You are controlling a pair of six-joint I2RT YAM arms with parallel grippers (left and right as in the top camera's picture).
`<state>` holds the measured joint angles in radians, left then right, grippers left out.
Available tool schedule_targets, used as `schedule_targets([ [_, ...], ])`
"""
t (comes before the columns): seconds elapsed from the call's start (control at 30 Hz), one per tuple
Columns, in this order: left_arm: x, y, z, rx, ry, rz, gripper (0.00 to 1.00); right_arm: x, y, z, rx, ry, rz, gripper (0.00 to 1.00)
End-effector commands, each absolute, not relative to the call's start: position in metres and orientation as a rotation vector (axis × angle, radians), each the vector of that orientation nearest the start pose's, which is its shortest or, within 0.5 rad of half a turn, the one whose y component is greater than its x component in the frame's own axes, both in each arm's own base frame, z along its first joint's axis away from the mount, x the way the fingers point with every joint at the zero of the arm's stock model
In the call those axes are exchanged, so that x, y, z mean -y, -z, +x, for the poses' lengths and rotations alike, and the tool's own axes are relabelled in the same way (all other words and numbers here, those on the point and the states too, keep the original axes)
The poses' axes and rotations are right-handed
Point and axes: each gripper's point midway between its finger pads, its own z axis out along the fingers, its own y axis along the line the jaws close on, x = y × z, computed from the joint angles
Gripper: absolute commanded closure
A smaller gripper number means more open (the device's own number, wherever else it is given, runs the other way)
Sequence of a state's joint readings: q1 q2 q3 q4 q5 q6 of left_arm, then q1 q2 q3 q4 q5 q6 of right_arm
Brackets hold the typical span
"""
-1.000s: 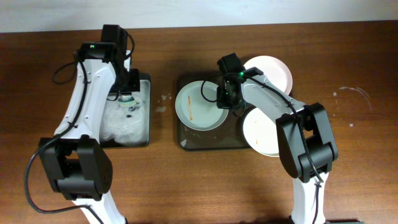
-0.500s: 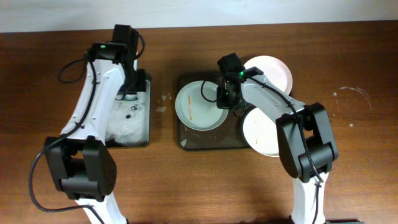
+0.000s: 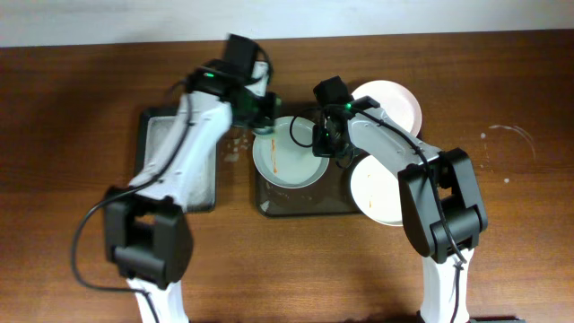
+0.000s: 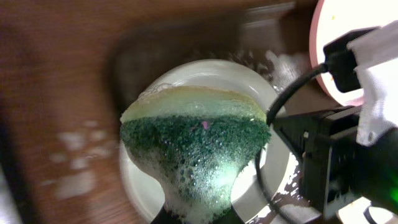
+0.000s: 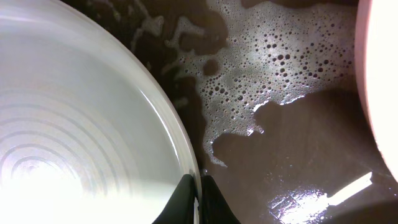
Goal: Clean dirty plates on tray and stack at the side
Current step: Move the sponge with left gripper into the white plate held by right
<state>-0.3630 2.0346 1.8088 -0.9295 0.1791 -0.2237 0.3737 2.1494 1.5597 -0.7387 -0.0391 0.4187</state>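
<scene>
While the left gripper point(image 3: 265, 109) hangs over the upper left rim of the smeared plate point(image 3: 289, 154), its jaws are clamped on a soapy sponge point(image 4: 196, 140). The sponge's green scouring face is toward the left wrist camera, with a yellow layer behind it and froth running down toward the fingers. In the left wrist view the sponge is above that plate; whether it touches the surface cannot be told. The right gripper point(image 5: 197, 198) has its jaws pinched shut on the plate's right rim, 1 finger on either side of the edge.

The smeared plate lies in the left part of the dark brown tray point(image 3: 296, 208) and carries a thin orange streak point(image 3: 273, 161) on its left half. Bubbly foam point(image 5: 249, 74) spreads over the wet tray floor beside it. 2 more white plates are at the tray's right side, the far plate point(image 3: 393, 100) and the near plate point(image 3: 377, 193), both reaching past the tray's edge over the bench point(image 3: 520, 224). Left of the brown tray, apart from it, a narrow black tray point(image 3: 137, 161) holds white suds. A few flecks of suds point(image 3: 235, 148) dot the bench between the 2 trays.
</scene>
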Motion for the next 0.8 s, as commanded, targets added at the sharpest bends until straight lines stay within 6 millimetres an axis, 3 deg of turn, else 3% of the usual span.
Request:
schedule_targets([
  [0.0, 0.220, -0.086, 0.441, -2.845, 0.301, 0.165, 0.99, -0.179, -0.003, 0.424, -2.943, -0.209, 0.061, 0.96],
  [0.13, 0.227, -0.052, 0.436, -2.918, 0.272, 0.086, 0.99, -0.178, -0.003, 0.424, -2.944, -0.209, 0.062, 0.96],
  [0.3, 0.227, -0.031, 0.437, -2.951, 0.262, 0.002, 0.99, -0.178, -0.003, 0.424, -2.944, -0.208, 0.057, 0.96],
  [0.43, 0.210, -0.015, 0.439, -2.956, 0.110, -0.065, 0.99, -0.179, -0.003, 0.425, -2.940, -0.210, 0.057, 0.96],
  [0.77, 0.195, -0.005, 0.423, -3.023, -0.001, -0.067, 0.99, -0.177, -0.003, 0.427, -2.933, -0.197, 0.059, 0.96],
])
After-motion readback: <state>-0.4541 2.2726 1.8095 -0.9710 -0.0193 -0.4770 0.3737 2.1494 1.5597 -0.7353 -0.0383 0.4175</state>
